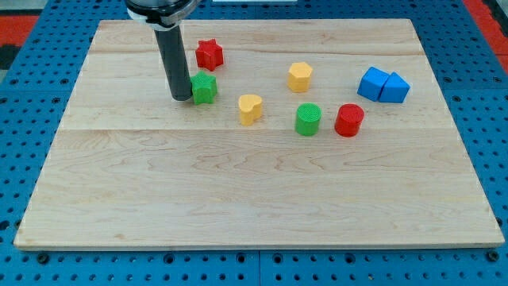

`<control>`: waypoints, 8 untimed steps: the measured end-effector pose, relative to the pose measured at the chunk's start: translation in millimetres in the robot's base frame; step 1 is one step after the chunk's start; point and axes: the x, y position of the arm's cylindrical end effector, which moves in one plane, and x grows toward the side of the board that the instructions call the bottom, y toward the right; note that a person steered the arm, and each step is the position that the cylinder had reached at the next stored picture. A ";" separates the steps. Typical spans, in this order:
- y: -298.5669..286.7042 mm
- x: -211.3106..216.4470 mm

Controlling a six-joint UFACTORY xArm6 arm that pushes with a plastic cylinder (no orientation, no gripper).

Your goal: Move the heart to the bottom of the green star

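The yellow heart [250, 108] lies on the wooden board [254, 199] a little left of centre. The green star [205, 87] sits up and to the left of the heart, with a gap between them. My tip [182, 97] rests on the board right against the green star's left side, well left of the heart. The rod rises from there to the view's top.
A red star [209, 54] lies just above the green star. A yellow hexagon [300, 76], a green cylinder [308, 119] and a red cylinder [349, 120] lie right of the heart. Two blue blocks [382, 85] sit at the right.
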 end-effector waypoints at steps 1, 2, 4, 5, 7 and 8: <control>-25.7 24.3; -5.4 78.8; 131.6 95.8; 132.1 55.6; 114.8 15.3; 60.6 23.8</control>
